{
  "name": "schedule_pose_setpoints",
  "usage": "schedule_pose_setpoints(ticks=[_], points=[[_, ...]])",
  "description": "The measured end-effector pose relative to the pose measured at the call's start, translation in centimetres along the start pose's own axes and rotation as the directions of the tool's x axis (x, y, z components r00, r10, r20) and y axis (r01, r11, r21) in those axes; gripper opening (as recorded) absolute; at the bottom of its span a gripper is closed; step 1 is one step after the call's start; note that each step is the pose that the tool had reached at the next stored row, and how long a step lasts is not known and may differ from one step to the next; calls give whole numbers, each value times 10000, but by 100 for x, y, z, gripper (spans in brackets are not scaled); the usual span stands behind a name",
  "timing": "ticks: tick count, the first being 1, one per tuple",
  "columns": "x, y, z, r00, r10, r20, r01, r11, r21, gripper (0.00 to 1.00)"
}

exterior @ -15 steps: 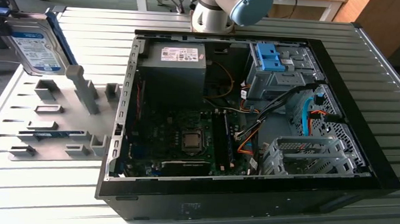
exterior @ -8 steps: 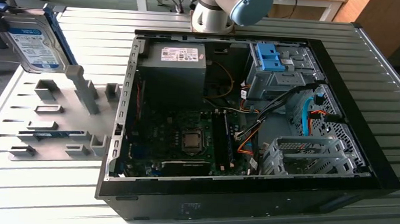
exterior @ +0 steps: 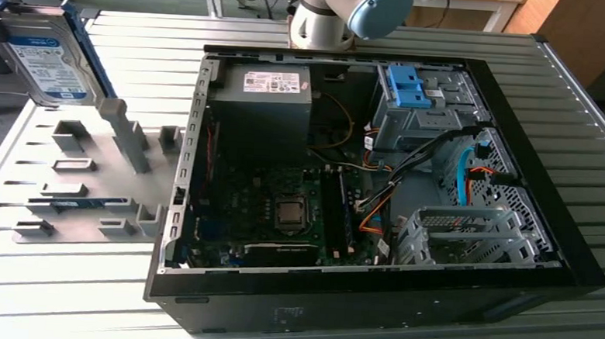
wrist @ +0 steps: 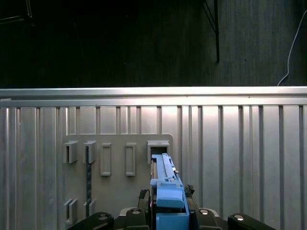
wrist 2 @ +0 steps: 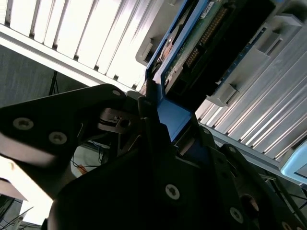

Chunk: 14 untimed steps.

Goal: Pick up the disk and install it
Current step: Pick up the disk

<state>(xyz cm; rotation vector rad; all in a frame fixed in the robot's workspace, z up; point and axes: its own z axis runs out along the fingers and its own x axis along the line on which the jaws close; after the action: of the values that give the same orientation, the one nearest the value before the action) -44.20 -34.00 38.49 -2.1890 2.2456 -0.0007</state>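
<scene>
**Disk in the claw, above the fixture plate**

Exterior view: a slatted metal table (exterior: 576, 98) carries an open computer case (exterior: 577, 265) and, to the exterior view's left of it, a grey fixture plate (exterior: 83, 205). The disk (exterior: 47, 63) hangs tilted above the plate's far end, well apart from the case, with its label facing the camera. The arm (exterior: 331, 16) rises behind the case.

Second wrist view: the gripper (wrist 2: 168, 120) is clamped on the disk's blue rail frame, one black finger on each side. The drive's circuit-board underside shows beyond the fingers.

First wrist view: the disk is seen edge-on between the fingers, over the plate's row of slots.
</scene>
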Motion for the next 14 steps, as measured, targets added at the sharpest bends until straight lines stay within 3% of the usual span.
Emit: schedule_pose_setpoints(ticks=[14], points=[[-1, -1, -219, 10000, -1, 0, 1, 10000, 1, 37]])
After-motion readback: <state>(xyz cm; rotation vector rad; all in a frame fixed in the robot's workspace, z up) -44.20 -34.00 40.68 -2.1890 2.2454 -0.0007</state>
